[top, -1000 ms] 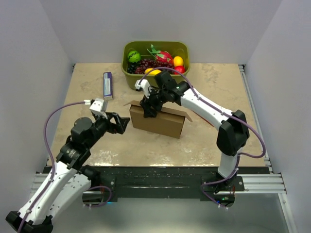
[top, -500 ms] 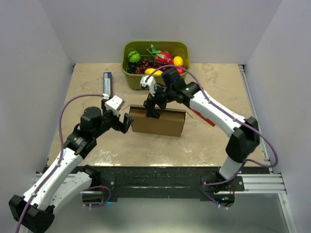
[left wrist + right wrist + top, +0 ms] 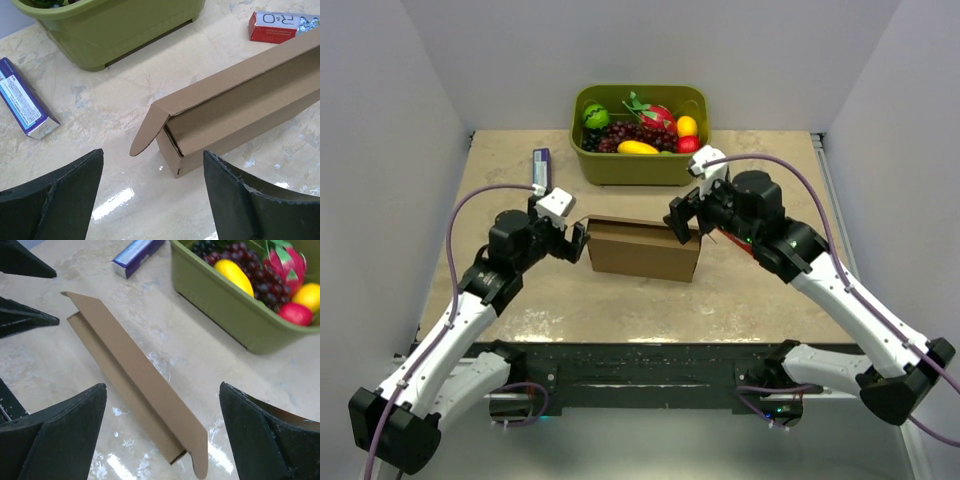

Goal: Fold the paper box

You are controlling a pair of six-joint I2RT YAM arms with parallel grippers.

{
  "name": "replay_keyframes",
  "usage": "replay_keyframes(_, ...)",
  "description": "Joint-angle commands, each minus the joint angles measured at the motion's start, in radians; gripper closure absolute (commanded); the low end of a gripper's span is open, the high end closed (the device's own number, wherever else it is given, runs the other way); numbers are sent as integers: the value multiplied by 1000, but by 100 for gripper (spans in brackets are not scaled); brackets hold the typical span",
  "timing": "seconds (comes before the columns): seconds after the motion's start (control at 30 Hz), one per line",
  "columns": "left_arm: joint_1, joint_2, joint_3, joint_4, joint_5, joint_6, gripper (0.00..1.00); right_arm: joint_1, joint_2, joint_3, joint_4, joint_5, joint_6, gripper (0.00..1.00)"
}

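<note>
The paper box (image 3: 645,250) sits mid-table, just on the near side of the green tub (image 3: 638,168), its long side facing me. I judge it light and thin-walled. It is stiff along the creases but easy to dent, and likely to skid on the glossy table (image 3: 620,300). The lid leans over the body, untucked, and a rounded end flap (image 3: 148,131) sticks out at the left end — another at the right. Those flaps are where I'd take hold. My left gripper (image 3: 578,243) hangs just off the left end, jaws wide, holding nothing. My right gripper (image 3: 682,222) is over the far right corner, equally wide and empty — whether it brushes the card I cannot tell.
</note>
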Motion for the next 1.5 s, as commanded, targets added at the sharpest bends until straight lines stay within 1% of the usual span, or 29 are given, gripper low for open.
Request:
replay_keyframes(0.0, 29, 19, 11, 57, 28, 21, 19, 1, -59, -71, -80, 199, 127, 5)
replay_keyframes(0.1, 52, 22, 10, 72, 43, 9, 24, 3, -74, -102, -106, 232, 150, 7)
replay_keyframes(0.23, 82, 28, 5, 97, 75, -4, 27, 3, -74, -142, -106, 243, 166, 9)
replay_keyframes(0.3, 89, 43, 7, 100, 86, -8, 28, 1, -65, -145, -112, 246, 166, 12)
replay_keyframes(0.37, 90, 56, 10, 100, 117, -8, 31, 1, -57, -143, -120, 249, 167, 15)
replay_keyframes(0.6, 93, 94, 2, 126, 152, -18, 32, 1, -40, -166, -135, 305, 178, 20)
replay_keyframes(0.8, 93, 105, 2, 144, 140, -25, 38, 1, -30, -182, -148, 338, 186, 27)
replay_keyframes(0.9, 93, 118, 1, 151, 158, -28, 42, 1, -20, -182, -158, 338, 189, 36)
replay_keyframes(0.93, 93, 122, 2, 151, 163, -31, 44, 3, -14, -180, -163, 338, 189, 41)
replay_keyframes(1.03, 93, 125, 4, 155, 169, -33, 53, 1, -13, -179, -172, 339, 190, 50)
replay_keyframes(1.07, 93, 126, 4, 158, 170, -33, 57, 1, -13, -179, -174, 339, 190, 55)
replay_keyframes(1.13, 93, 129, 2, 172, 187, -38, 58, 1, -14, -177, -174, 338, 190, 60)
replay_keyframes(1.2, 93, 142, 8, 171, 198, -42, 62, 1, -10, -172, -184, 333, 190, 63)
replay_keyframes(1.23, 93, 145, 10, 169, 204, -42, 65, 1, -10, -171, -189, 333, 190, 65)
replay_keyframes(1.27, 93, 143, 13, 167, 206, -42, 70, 1, -11, -174, -192, 336, 192, 67)
replay_keyframes(1.33, 93, 139, 11, 174, 209, -42, 73, 3, -11, -175, -195, 338, 192, 73)
replay_keyframes(1.37, 93, 137, 8, 177, 210, -42, 76, 1, -11, -174, -195, 336, 192, 74)
replay_keyframes(1.4, 93, 140, 10, 181, 215, -42, 78, 3, -11, -171, -198, 336, 192, 79)
replay_keyframes(1.47, 92, 148, 14, 183, 238, -42, 82, 1, -10, -165, -198, 329, 190, 81)
